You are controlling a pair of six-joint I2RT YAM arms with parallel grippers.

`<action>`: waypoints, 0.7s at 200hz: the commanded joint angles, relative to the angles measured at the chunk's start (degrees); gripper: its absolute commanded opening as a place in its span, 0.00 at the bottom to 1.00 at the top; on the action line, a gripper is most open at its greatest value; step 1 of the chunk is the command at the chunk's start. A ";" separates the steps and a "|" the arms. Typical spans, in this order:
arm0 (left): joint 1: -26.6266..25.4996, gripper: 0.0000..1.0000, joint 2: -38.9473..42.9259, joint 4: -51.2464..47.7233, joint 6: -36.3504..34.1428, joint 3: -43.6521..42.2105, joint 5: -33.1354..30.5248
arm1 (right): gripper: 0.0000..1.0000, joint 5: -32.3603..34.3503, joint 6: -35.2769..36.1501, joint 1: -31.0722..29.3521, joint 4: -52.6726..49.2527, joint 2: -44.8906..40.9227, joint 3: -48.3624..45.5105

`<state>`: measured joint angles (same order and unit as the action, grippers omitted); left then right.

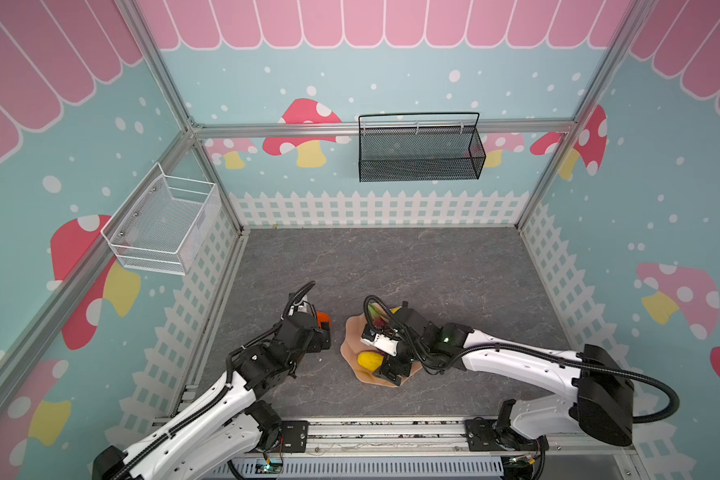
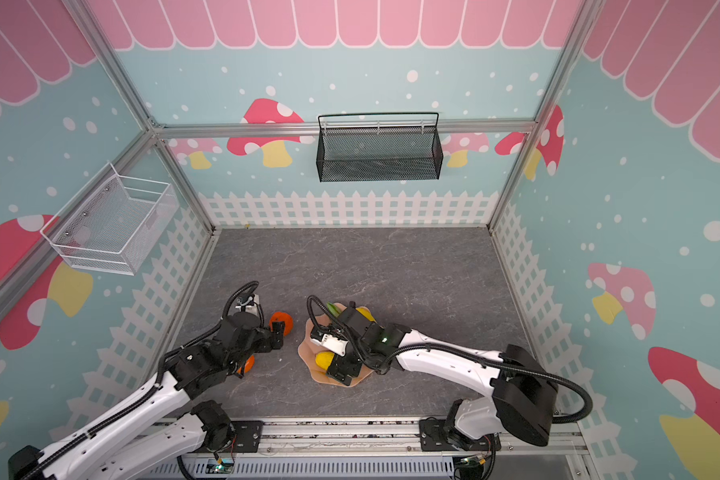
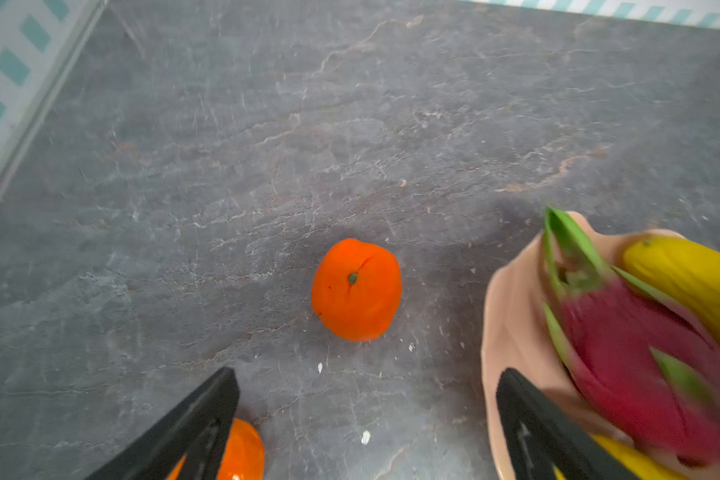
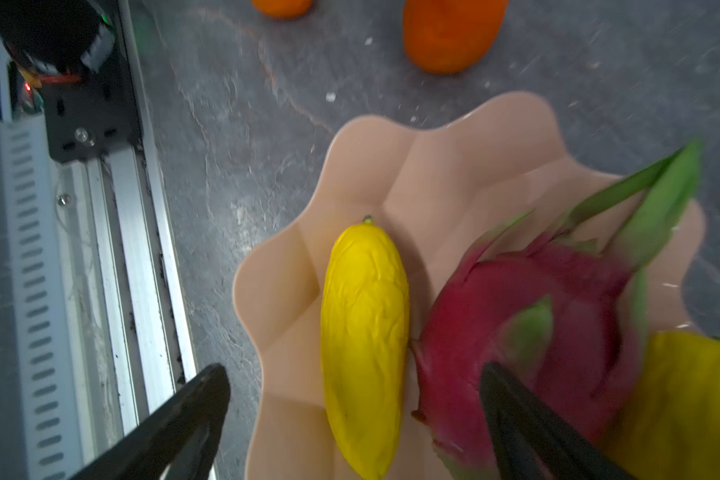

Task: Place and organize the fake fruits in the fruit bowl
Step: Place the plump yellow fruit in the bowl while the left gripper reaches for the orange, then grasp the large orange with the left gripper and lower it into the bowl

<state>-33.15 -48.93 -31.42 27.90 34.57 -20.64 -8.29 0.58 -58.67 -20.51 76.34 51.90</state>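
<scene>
Right jaws first, in the wrist view: two black fingers [image 4: 175,424] spread wide, nothing pinched. Ahead of the gap, the first yellow fruit [image 4: 364,345] lies in the fruit bowl [image 4: 433,166], stem end pointing away from the jaws. The dragon fruit [image 4: 528,316] lies against its side, green tip pointing away. One finger stands in front of the dragon fruit (blurred, contact cannot be told). The second yellow fruit [image 4: 691,395] lies past the dragon fruit, outside the span of the jaws, also in the bowl.

Left jaws: fingers [image 3: 184,428] spread as well, only bare desk [image 3: 350,124] between them. The far orange [image 3: 356,291] sits on the desk ahead of the gap, apart from both fingers. The near orange [image 3: 238,453] is close in, partly hidden behind one finger. The bowl's rim shows behind the other finger.

In both top views the right jaws hang over the bowl. The left jaws are over the desk beside it, near the two oranges. Three fruits are in the bowl and both oranges are out on the desk.
</scene>
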 commanded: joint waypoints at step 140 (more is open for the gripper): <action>6.95 0.67 -27.02 18.10 -2.59 2.67 9.37 | 0.98 2.01 -17.32 -1.17 19.37 -13.14 -13.85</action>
<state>-26.59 -76.88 -15.53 25.36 35.92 -9.89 -7.88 -15.35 -59.37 -2.35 65.63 39.62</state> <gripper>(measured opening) 0.705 0.980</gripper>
